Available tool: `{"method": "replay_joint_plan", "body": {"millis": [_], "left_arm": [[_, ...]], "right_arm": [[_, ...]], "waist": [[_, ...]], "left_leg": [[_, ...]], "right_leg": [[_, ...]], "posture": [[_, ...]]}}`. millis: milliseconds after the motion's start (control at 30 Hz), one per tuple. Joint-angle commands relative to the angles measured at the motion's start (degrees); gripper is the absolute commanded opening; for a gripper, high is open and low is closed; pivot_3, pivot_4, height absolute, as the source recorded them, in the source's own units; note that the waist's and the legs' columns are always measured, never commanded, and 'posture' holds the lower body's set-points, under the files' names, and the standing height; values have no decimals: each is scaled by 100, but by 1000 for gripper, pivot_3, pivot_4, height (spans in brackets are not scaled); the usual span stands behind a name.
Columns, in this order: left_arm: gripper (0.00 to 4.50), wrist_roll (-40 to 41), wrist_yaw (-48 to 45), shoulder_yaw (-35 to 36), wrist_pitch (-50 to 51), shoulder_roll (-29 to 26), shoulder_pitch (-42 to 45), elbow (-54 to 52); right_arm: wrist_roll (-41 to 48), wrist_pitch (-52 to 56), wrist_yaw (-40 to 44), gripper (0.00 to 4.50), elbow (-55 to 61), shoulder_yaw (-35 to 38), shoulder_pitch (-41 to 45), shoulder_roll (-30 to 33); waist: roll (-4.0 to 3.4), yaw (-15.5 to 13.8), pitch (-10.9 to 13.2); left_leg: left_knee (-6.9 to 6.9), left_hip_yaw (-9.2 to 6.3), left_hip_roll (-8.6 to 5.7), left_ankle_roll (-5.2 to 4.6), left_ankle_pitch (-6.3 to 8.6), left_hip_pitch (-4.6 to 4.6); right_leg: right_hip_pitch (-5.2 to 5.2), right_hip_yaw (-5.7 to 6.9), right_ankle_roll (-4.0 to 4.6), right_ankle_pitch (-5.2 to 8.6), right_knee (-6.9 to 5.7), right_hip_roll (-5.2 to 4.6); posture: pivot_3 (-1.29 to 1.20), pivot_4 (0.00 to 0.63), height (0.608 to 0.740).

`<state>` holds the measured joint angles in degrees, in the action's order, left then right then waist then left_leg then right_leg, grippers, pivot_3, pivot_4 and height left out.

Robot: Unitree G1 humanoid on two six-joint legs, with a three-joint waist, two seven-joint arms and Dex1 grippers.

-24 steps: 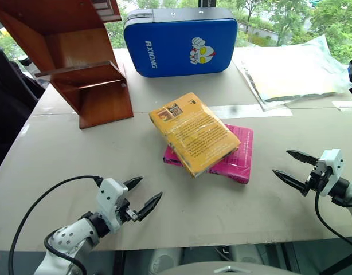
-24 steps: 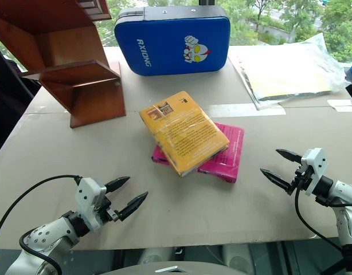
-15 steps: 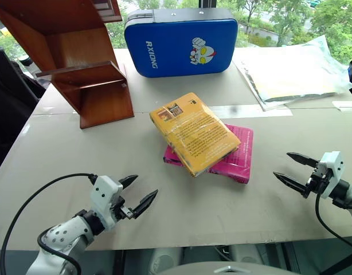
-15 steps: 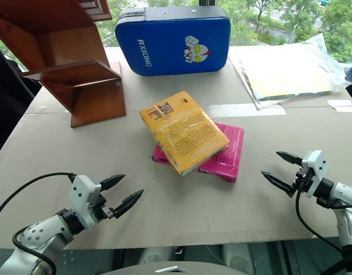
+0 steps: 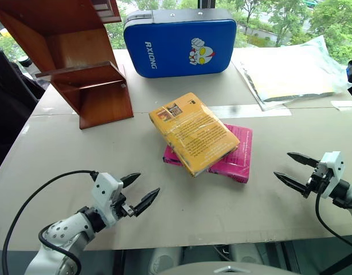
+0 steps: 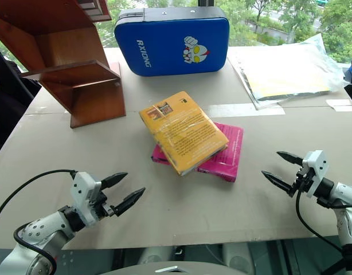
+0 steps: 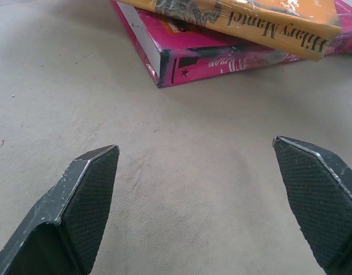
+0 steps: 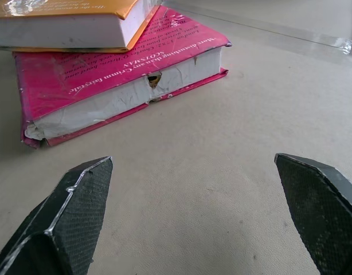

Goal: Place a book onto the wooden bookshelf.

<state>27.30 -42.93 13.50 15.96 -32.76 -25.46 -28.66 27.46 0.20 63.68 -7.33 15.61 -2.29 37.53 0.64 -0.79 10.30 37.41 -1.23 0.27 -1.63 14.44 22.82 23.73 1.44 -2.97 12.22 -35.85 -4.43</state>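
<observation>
Bright daylight from the windows behind the blue padded case [image 5: 180,41], soft shadows under the stacked books on the worktop [image 5: 67,143], glare on the book [image 5: 194,133] wrap and clear plastic sheet [image 5: 290,69], sharp focus throughout

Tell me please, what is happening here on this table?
A two-armed robot is about to move a book. The yellow book lies on top of a pink book in the middle of the table. The left end effector and the right end effector are both open and empty, on either side of the stack. The wooden bookshelf stands at the far left, with no book on it yet.
</observation>
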Motion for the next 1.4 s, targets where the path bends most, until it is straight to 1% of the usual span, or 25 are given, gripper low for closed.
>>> {"method": "replay_joint_plan", "body": {"millis": [33,133,200,267,300,333,400,433,467,500,600,633,667,700,767,900,1033,1233,1400], "left_arm": [[4435,160,-79,221,-28,-75,10,-152],[4435,277,-251,407,-57,-214,34,-177],[4435,338,-398,546,-124,-332,82,-146],[4435,625,-746,912,-45,-660,314,67],[4435,773,-876,1054,25,-778,401,134],[4435,932,-1050,1194,100,-942,494,184],[4435,1059,-1387,1355,150,-1210,570,263],[4488,1091,-1648,1445,160,-1397,564,327],[4500,1156,-1857,1549,212,-1554,562,391],[4500,1301,-1995,1666,306,-1672,605,449],[4500,1776,-2282,2077,637,-1900,704,598],[4500,1837,-2356,2178,697,-1943,705,626],[4500,1877,-2424,2288,747,-1977,693,652],[4500,1910,-2466,2390,781,-1987,688,674],[4500,1971,-2493,2545,857,-1981,666,666],[4500,2052,-2515,2859,1010,-1895,471,483],[4500,2094,-2477,3043,1084,-1782,286,326],[4500,2065,-2470,3045,1110,-1643,160,238],[4500,2029,-2503,2976,1097,-1610,133,276]], "right_arm": [[42,-106,70,4500,26,76,107,34],[90,328,-122,4500,177,-24,361,83],[-38,587,-451,4500,236,-121,682,53],[-328,1145,-1004,4500,1,-500,1786,-87],[-382,1381,-1150,4500,-99,-636,2200,-151],[-699,1569,-1367,4500,-327,-904,2691,-201],[-1085,1669,-1563,4500,-793,-1237,3349,-344],[-1207,1621,-1641,4239,-1136,-1360,3736,-493],[-1289,1539,-1702,3860,-1489,-1429,4082,-651],[-1394,1437,-1749,3482,-1847,-1509,4407,-793],[-1761,1095,-1818,2200,-2982,-1808,5316,-1286],[-1875,939,-1817,1568,-3340,-1880,5551,-1421],[-1962,779,-1809,1177,-3666,-1946,5774,-1595],[-2015,654,-1796,558,-3940,-1989,5964,-1758],[-2091,464,-1727,43,-4317,-2043,6218,-2015],[-2280,149,-1434,43,-4741,-2218,6446,-2459],[-2309,67,-1013,43,-4729,-2309,6420,-2654],[-2265,275,-486,43,-4224,-2428,6220,-2696],[-2245,617,-330,43,-3597,-2496,5940,-2659]], "waist": [[0,2,0],[0,11,0],[0,22,0],[2,66,2],[3,107,5],[1,151,6],[3,159,4],[16,160,-4],[16,151,-4],[16,154,-3],[16,183,8],[16,187,8],[16,193,8],[16,201,8],[17,213,9],[17,263,9],[15,291,10],[16,316,10],[16,316,10]], "left_leg": [[0,0,0,0,0,0],[1,2,0,0,0,-2],[2,4,1,0,0,-5],[4,10,2,0,0,-8],[9,23,5,0,-1,-15],[11,29,12,2,-2,-15],[11,33,19,10,-8,-18],[9,46,22,10,-8,-17],[6,51,31,11,-8,-15],[1,54,32,11,-8,-11],[-4,75,32,13,-9,9],[-5,79,33,14,-9,16],[-6,82,33,14,-9,17],[-8,88,33,14,-9,17],[-12,95,32,17,-7,16],[-12,90,33,21,-5,15],[-11,83,34,23,-6,11],[-10,79,34,27,-8,-1],[-9,79,35,29,-10,-6]], "right_leg": [[0,0,0,0,0,1],[0,-3,16,-10,-1,3],[0,-7,18,-11,-4,7],[0,-14,24,-16,-6,15],[2,-26,26,-20,-9,28],[7,-32,27,-24,-9,36],[12,-32,33,-32,-15,46],[12,-26,35,-30,-14,51],[12,-27,59,-42,-12,64],[13,-30,58,-43,-7,66],[39,-49,36,-55,-5,68],[47,-55,34,-56,-4,69],[50,-57,34,-57,-4,69],[51,-61,32,-57,-3,66],[51,-66,31,-57,0,65],[51,-64,31,-57,-5,65],[51,-69,32,-57,-8,64],[51,-77,33,-58,-21,67],[53,-78,34,-58,-36,67]], "posture": [[0,150,740],[0,150,740],[0,150,740],[0,150,740],[0,150,740],[0,150,740],[0,150,740],[0,150,740],[0,150,740],[0,150,740],[0,150,740],[0,150,740],[0,150,740],[0,150,740],[0,150,740],[0,150,740],[0,150,740],[0,150,740],[0,150,740]]}}
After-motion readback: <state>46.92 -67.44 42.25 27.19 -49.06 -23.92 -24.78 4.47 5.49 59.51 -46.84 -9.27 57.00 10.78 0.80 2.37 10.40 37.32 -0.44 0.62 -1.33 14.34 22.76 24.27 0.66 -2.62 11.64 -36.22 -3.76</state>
